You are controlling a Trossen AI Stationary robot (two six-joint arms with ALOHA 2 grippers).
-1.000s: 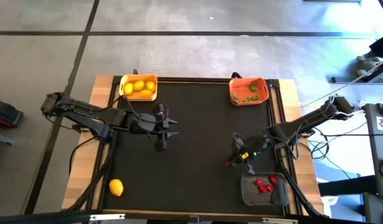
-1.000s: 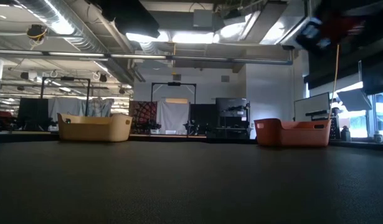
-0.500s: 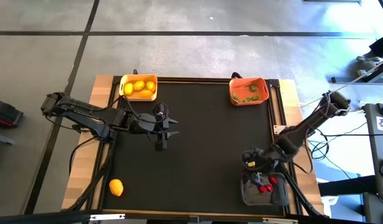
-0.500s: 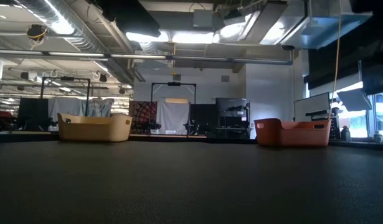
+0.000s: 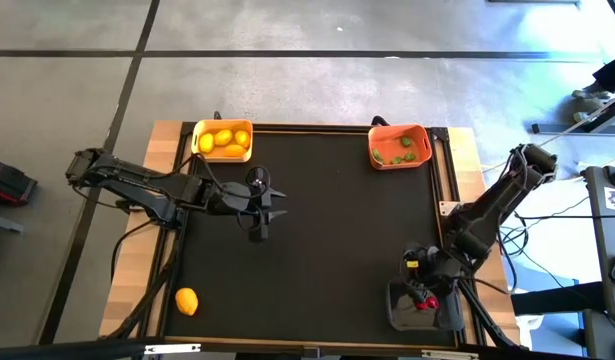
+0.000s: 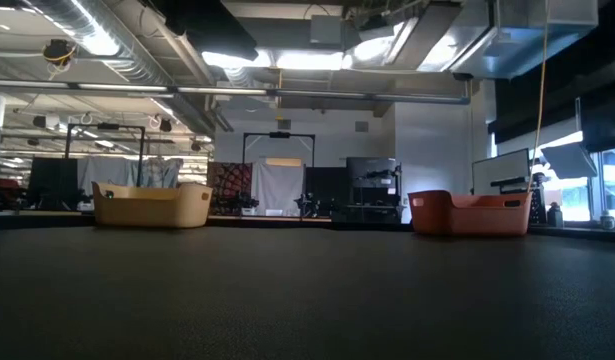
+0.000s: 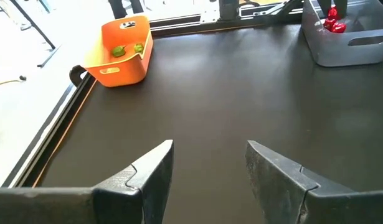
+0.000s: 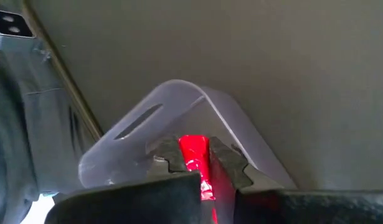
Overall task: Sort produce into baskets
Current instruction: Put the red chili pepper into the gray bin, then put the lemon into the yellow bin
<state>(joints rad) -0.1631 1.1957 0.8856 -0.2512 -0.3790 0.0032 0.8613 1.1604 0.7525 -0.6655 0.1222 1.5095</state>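
The right gripper (image 8: 207, 163) is clamped on a red piece (image 8: 194, 155) above the grey basket (image 5: 399, 312) at the mat's five o'clock corner. The left gripper (image 7: 210, 163), fingers apart and empty, is held left of centre. A lemon (image 5: 187, 300) lies near seven o'clock; the centre of the mat (image 5: 327, 230) is bare.

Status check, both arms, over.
Right end effector shut on red piece, over grey bin. Left end effector open, empty, mid-table. One lemon loose at near-left corner. Nothing in the way.
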